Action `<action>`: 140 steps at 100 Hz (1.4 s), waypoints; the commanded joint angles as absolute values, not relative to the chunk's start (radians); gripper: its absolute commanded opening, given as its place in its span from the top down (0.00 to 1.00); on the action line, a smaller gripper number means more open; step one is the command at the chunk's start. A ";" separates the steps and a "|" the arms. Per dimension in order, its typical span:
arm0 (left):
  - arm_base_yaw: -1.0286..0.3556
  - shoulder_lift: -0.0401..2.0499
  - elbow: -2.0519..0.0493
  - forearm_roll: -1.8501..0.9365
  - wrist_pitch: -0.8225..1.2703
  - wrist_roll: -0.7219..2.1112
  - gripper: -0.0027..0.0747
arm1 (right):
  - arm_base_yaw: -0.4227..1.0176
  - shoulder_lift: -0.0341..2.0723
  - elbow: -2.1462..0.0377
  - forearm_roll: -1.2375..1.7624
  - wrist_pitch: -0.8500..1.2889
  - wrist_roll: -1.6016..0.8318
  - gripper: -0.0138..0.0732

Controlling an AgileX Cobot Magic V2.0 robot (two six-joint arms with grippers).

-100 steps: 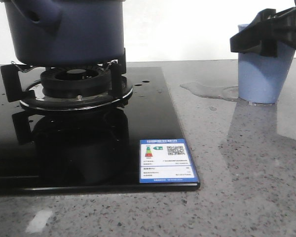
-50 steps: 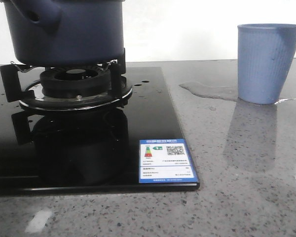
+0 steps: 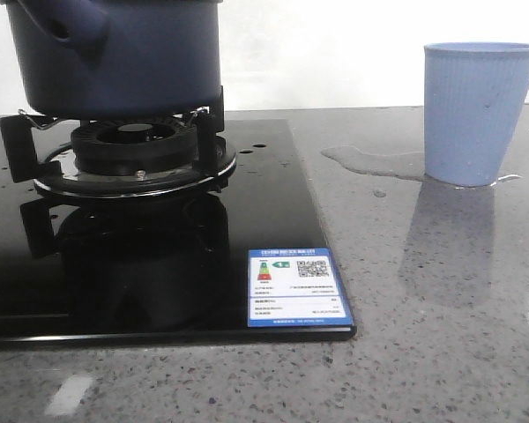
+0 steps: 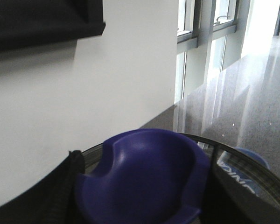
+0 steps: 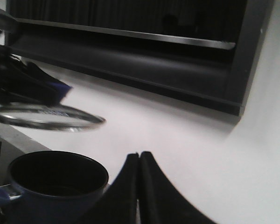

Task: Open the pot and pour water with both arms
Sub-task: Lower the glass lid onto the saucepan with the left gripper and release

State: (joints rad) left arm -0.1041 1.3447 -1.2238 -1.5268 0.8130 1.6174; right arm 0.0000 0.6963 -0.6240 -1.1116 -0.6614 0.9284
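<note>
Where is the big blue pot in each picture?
Front view: the pot is top left, sitting on the stove burner.
Left wrist view: not in it; only a glass lid with a blue knob.
Right wrist view: bottom left, open.
Shared landmark: the lid, hanging above the pot.

- In the front view we see bright, even light, a blown-out white wall and sharp focus; the black glass hob (image 3: 159, 264) mirrors the burner.
- Daylight from windows (image 4: 210, 28) glares off the countertop in our left wrist view, where the near blue knob (image 4: 144, 182) is soft.
- Our right wrist view is dim and blurred throughout.
</note>
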 commanded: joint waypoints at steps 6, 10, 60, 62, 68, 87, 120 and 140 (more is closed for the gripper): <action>-0.126 1.398 -1.253 -1.608 0.805 1.630 0.59 | -0.007 0.627 -0.649 -1.187 -0.627 1.015 0.92; -0.126 1.417 -1.253 -1.608 0.804 1.630 0.59 | -0.007 0.615 -0.649 -1.201 -0.604 1.025 0.92; -0.126 1.458 -1.253 -1.475 0.724 1.630 0.59 | -0.007 0.597 -0.649 -1.238 -0.569 1.055 0.92; -0.126 1.458 -1.253 -1.475 0.719 1.630 0.59 | -0.007 0.597 -0.649 -1.238 -0.569 1.055 0.92; -0.126 1.458 -1.253 -1.475 0.706 1.630 0.59 | -0.007 0.597 -0.649 -1.238 -0.569 1.055 0.92; -0.126 1.461 -1.253 -1.477 0.686 1.630 0.57 | -0.007 0.597 -0.649 -1.238 -0.569 1.069 0.92; -0.176 1.463 -1.253 -1.484 0.651 1.659 0.51 | -0.007 0.597 -0.649 -1.238 -0.569 1.081 0.92; -0.184 1.486 -1.253 -1.486 0.559 1.655 0.33 | -0.007 0.597 -0.649 -1.238 -0.569 1.089 0.92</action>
State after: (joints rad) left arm -0.1786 1.5108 -1.2239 -1.4144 0.6064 1.6584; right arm 0.0000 0.5987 -0.6240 -1.2706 -0.5669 1.0765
